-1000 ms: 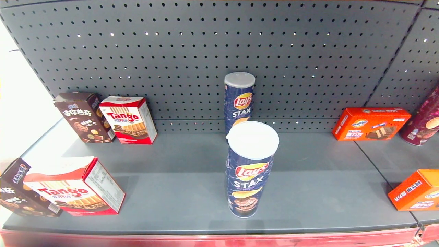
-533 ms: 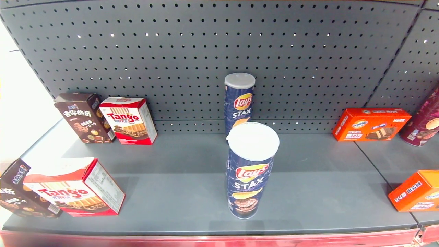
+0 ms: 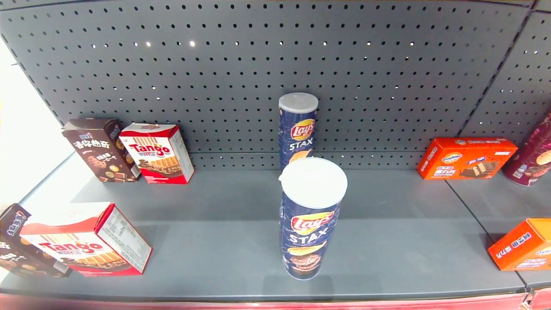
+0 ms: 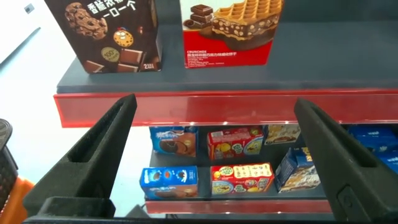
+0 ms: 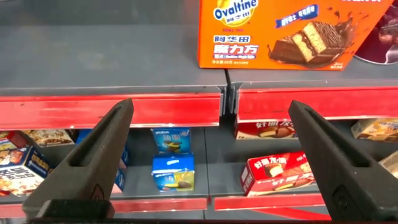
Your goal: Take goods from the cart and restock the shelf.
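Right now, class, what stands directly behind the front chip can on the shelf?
A second chip can stands upright behind the front can, by the pegboard. The front can's lid covers its lower part, so its base cannot be seen.

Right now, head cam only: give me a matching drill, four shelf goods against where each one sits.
Things:
1. front chip can
2. rear wafer box
3. rear orange box
4. dark red can

Places:
a. right of centre, long side down, at the pegboard
b. upright in the middle of the shelf
c. left, next to a brown cookie box
d. far right, cut off by the picture's edge

Pairs: 1-b, 2-c, 3-a, 4-d
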Motion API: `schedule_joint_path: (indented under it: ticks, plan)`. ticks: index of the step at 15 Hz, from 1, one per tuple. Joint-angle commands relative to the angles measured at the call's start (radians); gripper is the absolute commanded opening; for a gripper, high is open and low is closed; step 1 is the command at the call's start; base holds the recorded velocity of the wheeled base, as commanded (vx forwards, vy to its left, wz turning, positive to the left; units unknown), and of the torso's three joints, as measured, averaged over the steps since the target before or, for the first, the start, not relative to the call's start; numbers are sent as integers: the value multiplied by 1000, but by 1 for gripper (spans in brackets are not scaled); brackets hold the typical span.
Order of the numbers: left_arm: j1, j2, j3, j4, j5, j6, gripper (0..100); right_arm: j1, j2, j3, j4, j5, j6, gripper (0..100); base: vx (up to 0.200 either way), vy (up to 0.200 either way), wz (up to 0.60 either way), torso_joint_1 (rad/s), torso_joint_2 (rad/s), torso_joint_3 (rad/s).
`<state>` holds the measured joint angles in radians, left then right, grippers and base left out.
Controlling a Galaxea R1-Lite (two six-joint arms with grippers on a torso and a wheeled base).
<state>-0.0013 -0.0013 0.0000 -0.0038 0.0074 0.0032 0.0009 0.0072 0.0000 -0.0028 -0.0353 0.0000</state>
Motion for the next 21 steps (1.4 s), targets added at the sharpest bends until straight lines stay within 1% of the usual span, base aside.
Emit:
schedule_joint_path:
  ticks: [1, 7, 9, 10, 16, 18, 21]
  plan:
    - [0, 1, 0, -1, -1, 0, 100, 1, 2, 0, 0, 0, 0, 100, -200, 0, 0, 2, -2, -2]
    - [0, 1, 0, -1, 0, 1, 100, 1, 2, 0, 0, 0, 0, 100, 0, 0, 0, 0, 0, 0]
    - [0, 1, 0, 1, -1, 4, 100, -1, 2, 0, 0, 0, 0, 100, 0, -200, 0, 0, 0, 2]
    - [0, 1, 0, -1, 3, 0, 100, 1, 2, 0, 0, 0, 0, 100, 0, 0, 0, 0, 0, 0]
    - [0, 1, 0, -1, 5, 0, 100, 1, 2, 0, 0, 0, 0, 100, 0, 0, 0, 0, 0, 0]
    - [0, 1, 0, -1, 6, -2, 100, -1, 2, 0, 0, 0, 0, 100, -200, 0, 0, 2, 0, 0]
    - [0, 1, 0, -1, 3, 0, 100, 1, 2, 0, 0, 0, 0, 100, 0, 0, 0, 0, 0, 0]
